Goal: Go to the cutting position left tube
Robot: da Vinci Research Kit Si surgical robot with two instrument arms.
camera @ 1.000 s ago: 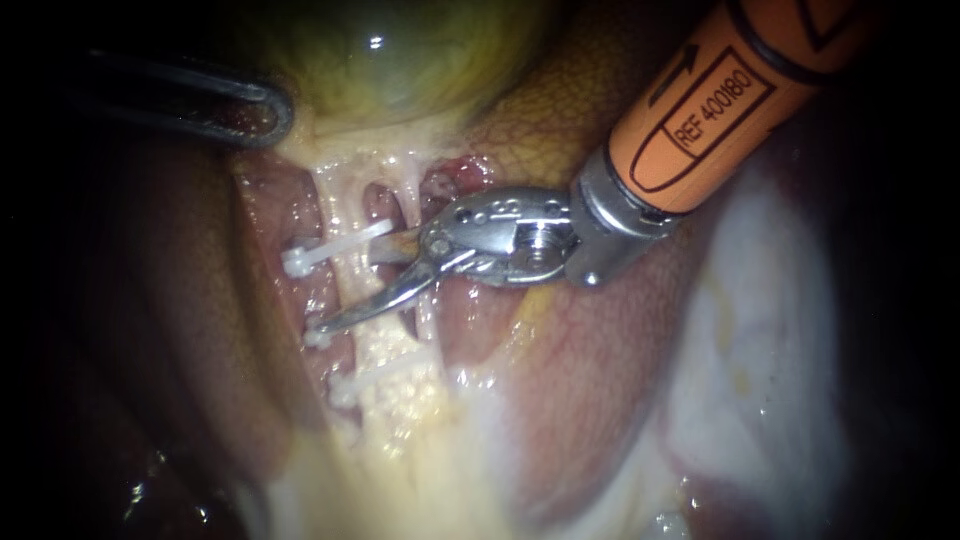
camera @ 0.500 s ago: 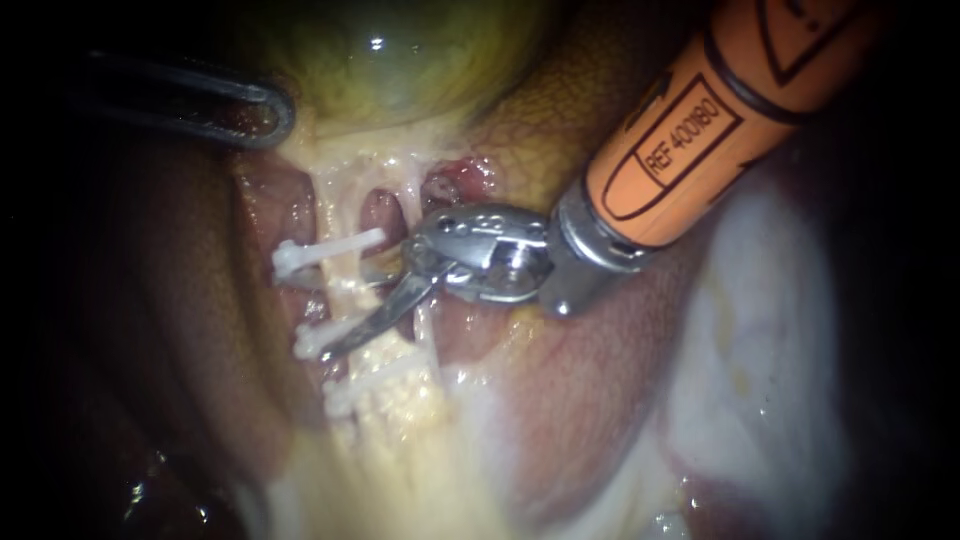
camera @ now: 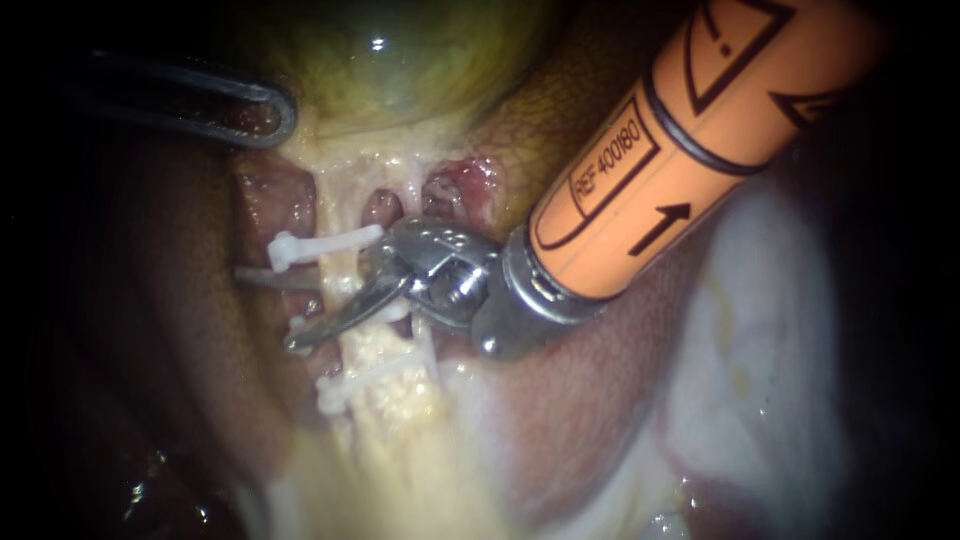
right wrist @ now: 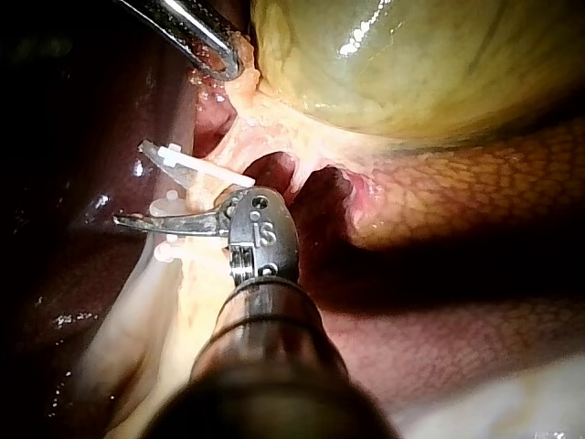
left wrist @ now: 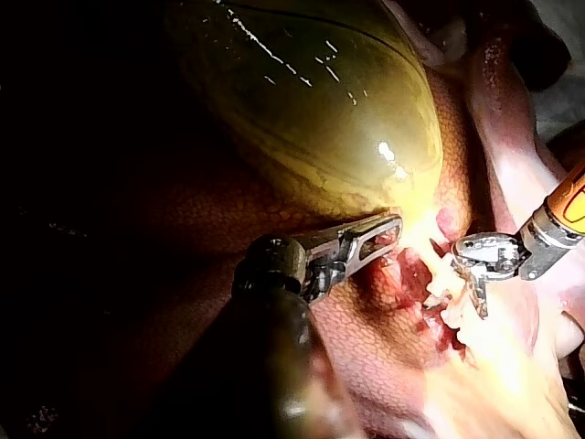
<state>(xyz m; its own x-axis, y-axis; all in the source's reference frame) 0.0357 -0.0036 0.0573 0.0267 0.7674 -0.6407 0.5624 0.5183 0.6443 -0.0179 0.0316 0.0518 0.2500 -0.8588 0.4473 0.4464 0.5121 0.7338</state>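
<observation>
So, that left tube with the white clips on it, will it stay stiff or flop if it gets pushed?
Likely floppy: the left tube is a thin pale strand below the gallbladder, so it should bend aside when pushed. Probably slippery: tissue around it glistens wet. The clips across it may stiffen it locally.
</observation>
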